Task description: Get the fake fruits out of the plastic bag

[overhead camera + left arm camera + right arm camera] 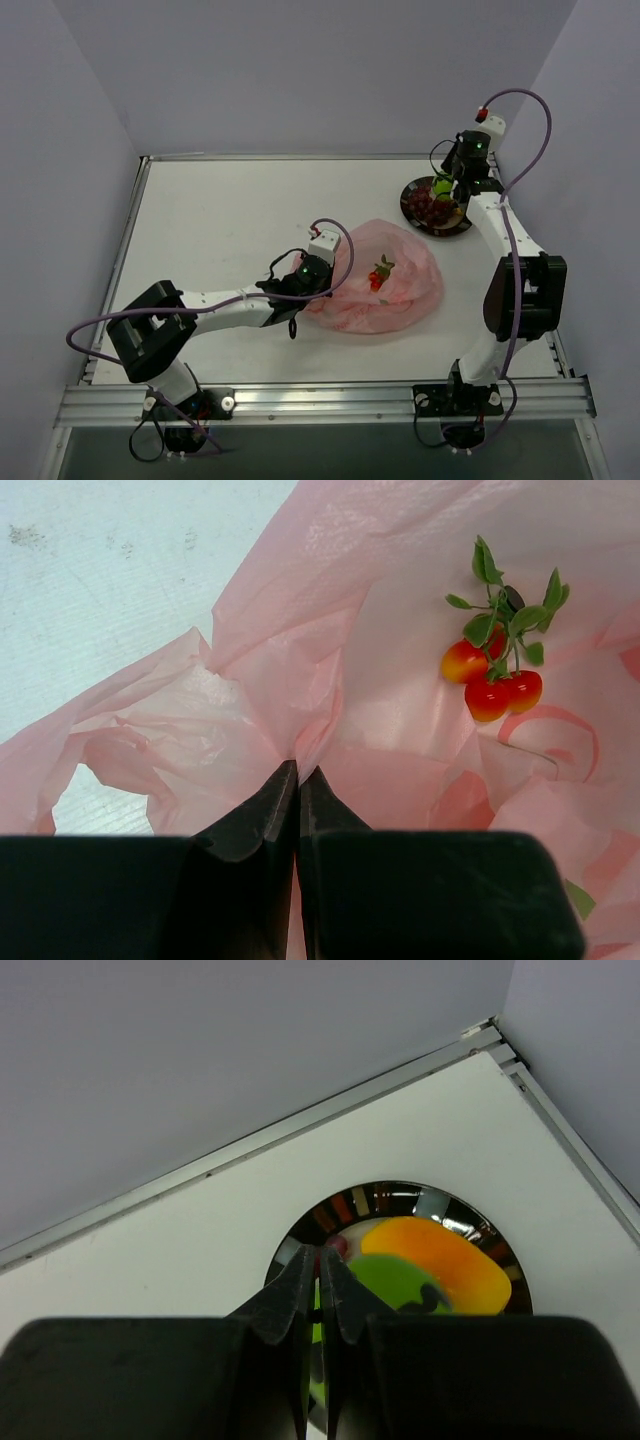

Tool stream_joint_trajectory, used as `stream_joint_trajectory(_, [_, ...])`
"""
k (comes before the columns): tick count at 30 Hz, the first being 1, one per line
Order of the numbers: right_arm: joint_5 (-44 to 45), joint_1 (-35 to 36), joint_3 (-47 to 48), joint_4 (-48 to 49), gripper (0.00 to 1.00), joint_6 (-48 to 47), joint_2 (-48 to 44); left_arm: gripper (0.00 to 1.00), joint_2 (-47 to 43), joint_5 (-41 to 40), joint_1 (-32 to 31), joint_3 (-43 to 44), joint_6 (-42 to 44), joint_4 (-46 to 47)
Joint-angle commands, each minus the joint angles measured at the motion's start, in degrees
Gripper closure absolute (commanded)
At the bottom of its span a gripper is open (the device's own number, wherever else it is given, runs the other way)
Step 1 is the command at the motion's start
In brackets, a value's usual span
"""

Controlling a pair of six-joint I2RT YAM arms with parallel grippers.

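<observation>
A white table (220,220) is sitting inside pale lilac walls (300,70), with a metal rail (320,400) running along its near edge. Two white robot arms are rising from that edge: the left arm (220,305) is reaching toward the middle and the right arm (505,250) is stretching toward the far right corner.

Near the middle of the table, one crinkly pink plastic bag (385,285) is lying spread out. The left gripper (298,775) is sitting at the bag's left side with its jaws pressed together, pinching a fold of the pink film. One sprig of small red and orange fruits (495,685) with green leaves is lying on the pink plastic, right of the gripper; whether it is inside the bag's mouth cannot be told.

A broad stretch of white surface is showing left of the bag and along the far edge.

Close to the far right corner, one round black plate (410,205) is carrying two fruits: a dark red grape bunch (428,205) and a yellow-orange piece (440,1255). The right gripper (320,1260) is hovering over the plate with its jaws closed tight and a green fruit hanging from the tips
</observation>
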Motion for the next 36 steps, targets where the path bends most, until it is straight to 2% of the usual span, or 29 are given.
stream_joint_trajectory(1, [-4.2,-1.1,6.2,5.0,1.00,-1.0,3.6,0.98,-1.4,-1.1,0.6,2.0,1.3,-0.3])
stream_joint_trajectory(7, [-5.8,-1.5,14.6,4.8,1.00,-2.5,14.6,0.98,-0.9,-0.1,0.6,2.6,1.3,-0.3])
stream_joint_trajectory(14, [-7.5,-1.6,23.4,2.5,1.00,-4.0,22.4,0.98,-1.3,0.4,0.6,2.3,0.8,-0.1])
stream_joint_trajectory(27, [-9.3,-1.4,22.2,2.8,1.00,-4.4,26.3,0.98,-1.8,0.9,0.6,1.9,0.5,0.5])
stream_joint_trajectory(36, [-10.2,-1.4,16.2,5.2,0.99,-1.9,24.6,0.98,-2.1,1.4,0.6,1.7,0.3,0.6])
